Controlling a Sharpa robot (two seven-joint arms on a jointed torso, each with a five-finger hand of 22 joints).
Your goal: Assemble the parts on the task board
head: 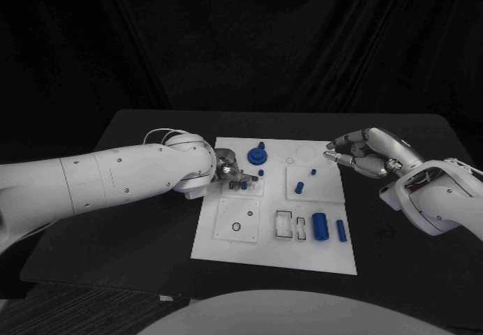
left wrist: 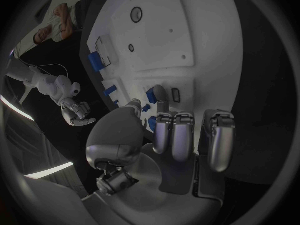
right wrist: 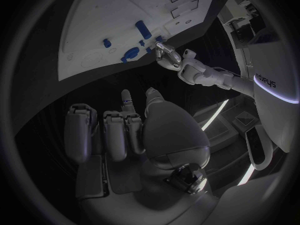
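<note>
L arm reaches in across the tabletop (head: 151, 244), L hand (head: 229, 172) low over the task board (head: 271, 251), fingers curled down; whether it grips anything can't be told. R hand (head: 367, 153) raised off the board's far right corner, fingers apart, slightly bent, holding nothing.

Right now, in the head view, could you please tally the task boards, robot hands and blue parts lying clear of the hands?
Task board: 1
Hands: 2, left hand, right hand
Blue parts clear of the hands: 6, knobbed disc, small peg, second small peg, short pin, thick cylinder, thin cylinder
Total: 9
Anything under the left hand's fingers is uncounted.
</note>
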